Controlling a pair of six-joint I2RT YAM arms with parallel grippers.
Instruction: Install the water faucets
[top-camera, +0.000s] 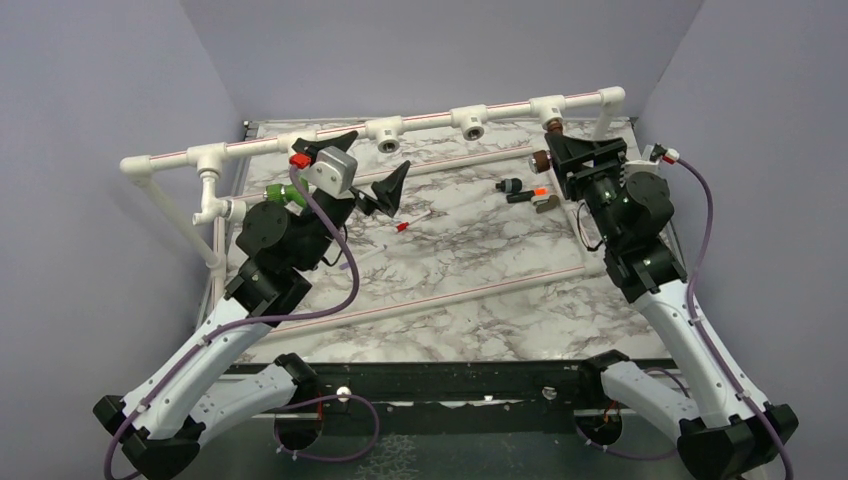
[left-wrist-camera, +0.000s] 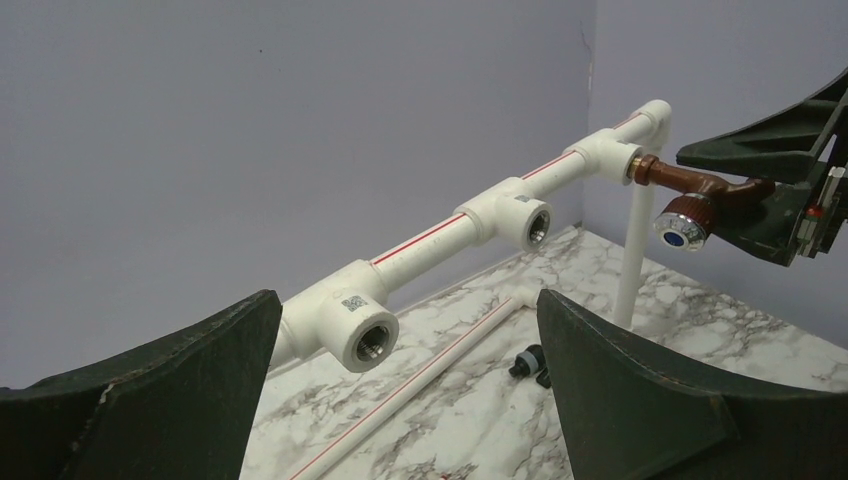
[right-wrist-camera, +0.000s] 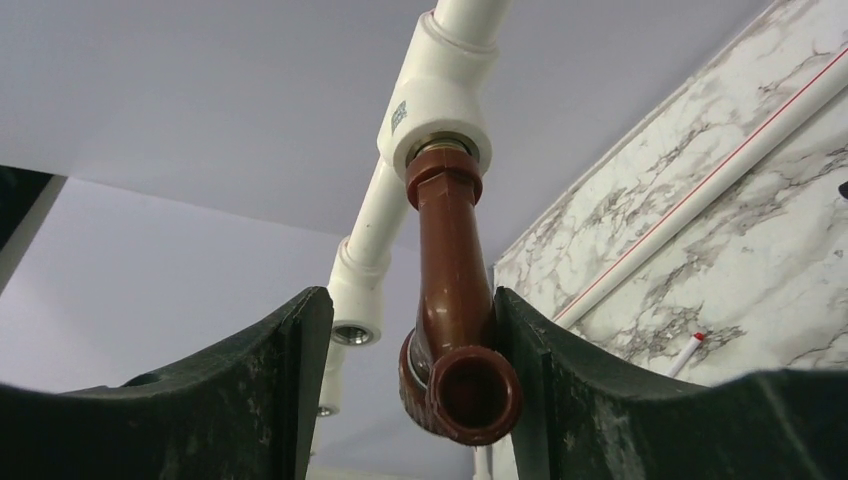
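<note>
The brown faucet (right-wrist-camera: 450, 240) sits threaded in the end fitting (right-wrist-camera: 440, 100) of the pipe (left-wrist-camera: 430, 235) — right jaws apart, loosely round it, one touching. Close squarely on its body, turn gently, keep it in line. Left jaws wide apart, empty — green faucet (top-camera: 285, 192) near the pipe's left end.

"Where did the top camera sit?"
"High behind the near edge of the marble table (top-camera: 470, 310), looking down toward the pipe frame (top-camera: 430, 122)."
"And the wrists?"
"Left looked along that frame from mid-distance. Right sat close in front of the copper-coloured faucet (right-wrist-camera: 450, 300), looking about level. All three caught it."
</note>
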